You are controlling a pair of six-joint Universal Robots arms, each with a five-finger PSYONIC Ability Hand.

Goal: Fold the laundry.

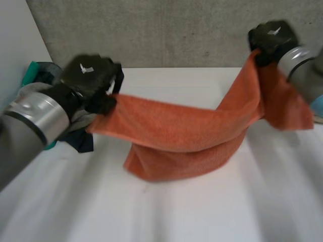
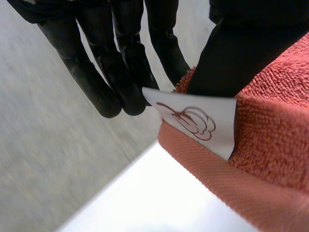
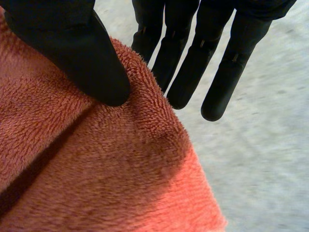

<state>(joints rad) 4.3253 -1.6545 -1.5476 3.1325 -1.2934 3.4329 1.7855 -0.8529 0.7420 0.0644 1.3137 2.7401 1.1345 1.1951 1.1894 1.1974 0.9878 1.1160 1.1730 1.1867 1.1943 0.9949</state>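
Left hand [image 1: 93, 78]: raised over the table's left side. Its thumb [image 2: 227, 58] presses one top corner of the orange towel [image 1: 181, 133] against a finger, and the other fingers [image 2: 104, 92] are straight, clear of the cloth.
Right hand [image 1: 271, 39]: held higher, at the far right. Its thumb lies on the towel's other top corner and seems to pinch it against the nearest finger, though the cloth hides the contact.
Towel: hangs between the two hands, sagging in the middle, with its lower part hanging above the white table [image 1: 202, 212].
White label [image 2: 193, 123]: sewn at the left-hand corner, just below the thumb.
Heap of clothes [image 1: 38, 73]: teal and dark, behind the left arm.
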